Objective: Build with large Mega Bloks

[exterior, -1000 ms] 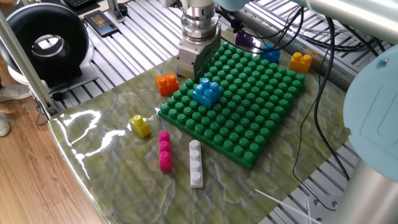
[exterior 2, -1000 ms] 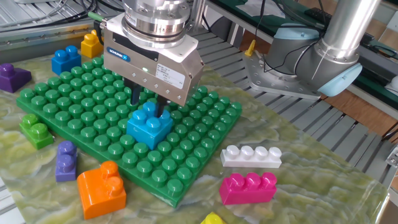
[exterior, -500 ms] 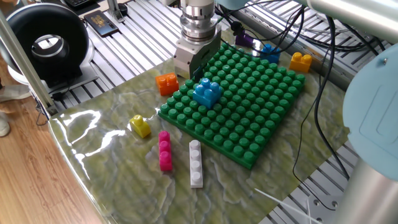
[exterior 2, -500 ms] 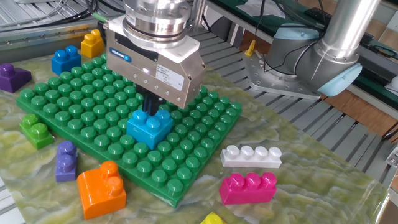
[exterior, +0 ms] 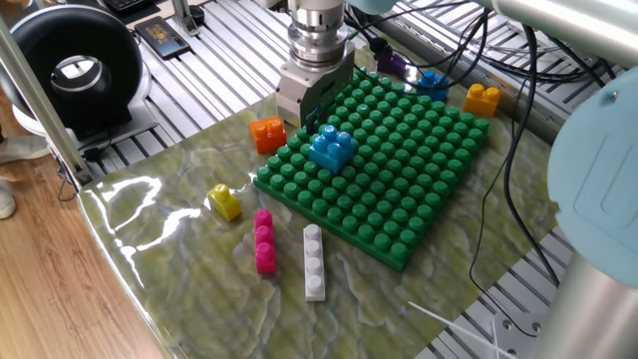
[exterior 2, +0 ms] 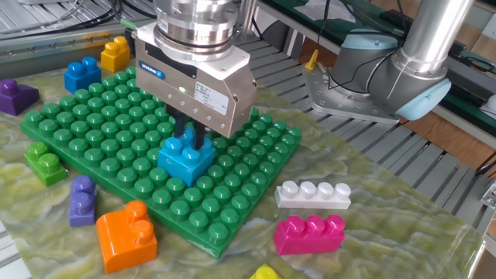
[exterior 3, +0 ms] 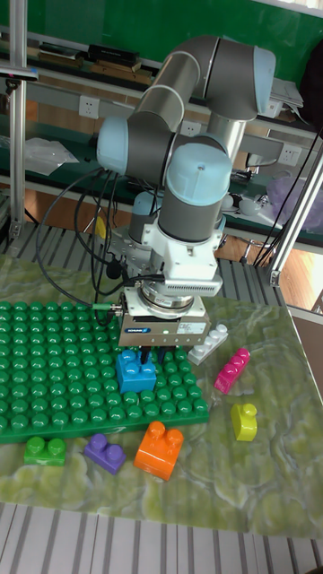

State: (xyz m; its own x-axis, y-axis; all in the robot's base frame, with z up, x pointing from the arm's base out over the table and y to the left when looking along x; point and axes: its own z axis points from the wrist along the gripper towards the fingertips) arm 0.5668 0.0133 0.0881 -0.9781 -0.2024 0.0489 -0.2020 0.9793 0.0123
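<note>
Over the green baseplate (exterior 2: 93,128), the UR5's gripper (exterior 2: 191,142) hangs just above a light blue brick (exterior 2: 186,157) seated on the plate's studs near its orange-brick edge, the dark fingers (exterior 2: 179,129) standing close together at the brick's raised upper part; whether they are pinching it or merely beside it cannot be told from any view. Compared with a second ago the gripper body sits a little lower and slightly shifted in the other fixed view, while the light blue brick has stayed where it was (every loose brick likewise).

Off the plate, on the marbled mat, lie an orange brick (exterior 2: 126,236), a purple brick (exterior 2: 81,200) and a green brick (exterior 2: 45,161) along one edge, with a white four-stud bar (exterior 2: 313,194) and a pink bar (exterior 2: 309,234) side by side past the corner, and a yellow brick (exterior: 225,201) apart from them.

Only the tall fixed view shows the whole arm (exterior 3: 193,134) curling down over the light blue brick (exterior 3: 137,370). One fixed view alone takes in the round black device (exterior: 68,70) beyond the table, and it sets the far-side bricks, a blue one (exterior: 433,84) and an orange-yellow one (exterior: 482,98), against trailing cables (exterior: 513,150).
</note>
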